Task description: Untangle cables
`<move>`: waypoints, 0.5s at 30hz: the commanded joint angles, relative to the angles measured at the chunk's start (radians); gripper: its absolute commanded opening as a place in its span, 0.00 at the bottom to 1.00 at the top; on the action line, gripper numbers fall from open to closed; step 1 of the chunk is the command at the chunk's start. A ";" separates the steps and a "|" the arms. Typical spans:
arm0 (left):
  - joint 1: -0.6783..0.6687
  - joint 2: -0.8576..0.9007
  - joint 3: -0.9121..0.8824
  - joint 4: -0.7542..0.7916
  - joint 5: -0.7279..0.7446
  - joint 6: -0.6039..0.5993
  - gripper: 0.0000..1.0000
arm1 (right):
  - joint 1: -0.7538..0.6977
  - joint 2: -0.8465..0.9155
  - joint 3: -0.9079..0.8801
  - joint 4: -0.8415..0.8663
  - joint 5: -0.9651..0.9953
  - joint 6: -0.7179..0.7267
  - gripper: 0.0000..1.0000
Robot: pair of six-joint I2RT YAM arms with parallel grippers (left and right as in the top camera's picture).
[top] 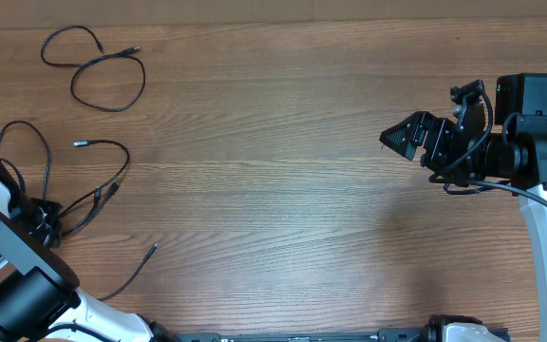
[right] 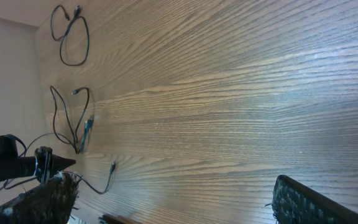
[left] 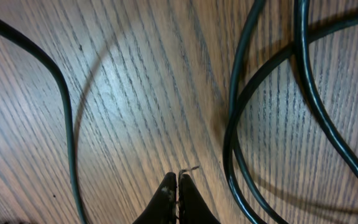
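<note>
Cables (top: pixel 124 161) lie on the left side of the overhead frame, flat on the worktop (top: pixel 283 209). They are thin, black, flexible cords of round section, each ending in a small metal-tipped plug. The separate cord (top: pixel 143 85) at upper left forms an open, curling loop apart from the others. Below it, at mid-left, the remaining cords cross one another in long arcs, with one plug end trailing toward the lower left. The worktop is a smooth brown surface with a fine straight wood grain. The left tool (left: pixel 178 190) sits at the lower left among the crossed cords, its two dark tapered tips pressed together just above the surface. In the left wrist view one cord curves at left and overlapping cords (left: pixel 232 112) at right; whether anything is pinched cannot be told. The right tool (top: pixel 421 133), at right and well apart from the cables, has its jaws spread wide, with stippled black pads (right: pixel 48 199).
</note>
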 commanded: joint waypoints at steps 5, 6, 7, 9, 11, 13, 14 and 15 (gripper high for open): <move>-0.002 0.004 -0.029 -0.007 0.035 -0.026 0.04 | -0.003 0.003 0.014 0.006 0.006 0.000 1.00; -0.002 0.004 -0.036 -0.006 0.036 -0.028 0.04 | -0.003 0.003 0.014 0.007 0.006 0.000 1.00; -0.002 0.004 -0.043 -0.006 0.036 -0.039 0.04 | -0.003 0.003 0.014 0.007 0.006 0.000 1.00; -0.002 0.004 -0.065 0.014 0.035 -0.044 0.04 | -0.003 0.003 0.014 0.007 0.006 0.000 1.00; -0.002 0.004 -0.080 0.040 0.035 -0.043 0.04 | -0.003 0.003 0.014 0.006 0.006 0.000 1.00; -0.002 0.004 -0.078 0.061 0.031 -0.031 0.04 | -0.003 0.003 0.014 0.004 0.006 0.000 1.00; 0.000 0.004 -0.075 0.061 0.032 -0.031 0.04 | -0.003 0.003 0.014 0.000 0.006 0.000 1.00; -0.001 0.004 -0.072 0.061 0.032 -0.032 0.04 | -0.003 0.003 0.014 -0.002 0.006 0.000 1.00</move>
